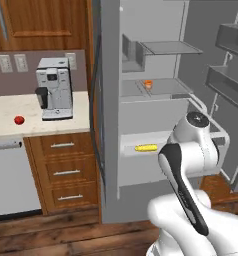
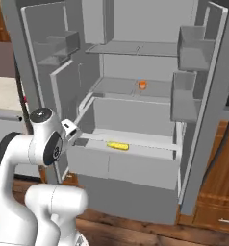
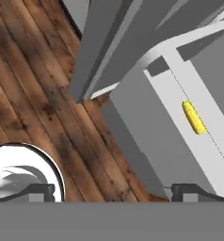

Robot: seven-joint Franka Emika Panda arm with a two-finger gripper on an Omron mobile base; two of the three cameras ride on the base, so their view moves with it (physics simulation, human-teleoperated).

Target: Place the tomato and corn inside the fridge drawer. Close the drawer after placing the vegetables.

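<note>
The corn (image 1: 145,148) is found lying inside the pulled-out fridge drawer (image 1: 141,170), near its front wall; it is confirmed in the right base view and in the hand view as a short yellow cob on the pale drawer floor. The tomato (image 1: 19,120) is seen well apart from the fridge, resting on the countertop (image 1: 11,112) near the coffee machine (image 1: 54,88). A small orange item (image 1: 148,83) is noted on the shelf above the drawer and is not part of the task.

The gripper (image 3: 111,190) is carried with its fingers spread wide and nothing between them; it is pointed down toward the wooden floor (image 3: 34,84) beside the drawer.

The corn step is judged complete and the tomato step is judged to be in hand. A reach or drive toward the countertop is called for next, followed by a grasp on the tomato. The drawer is left open and is to be closed last.
</note>
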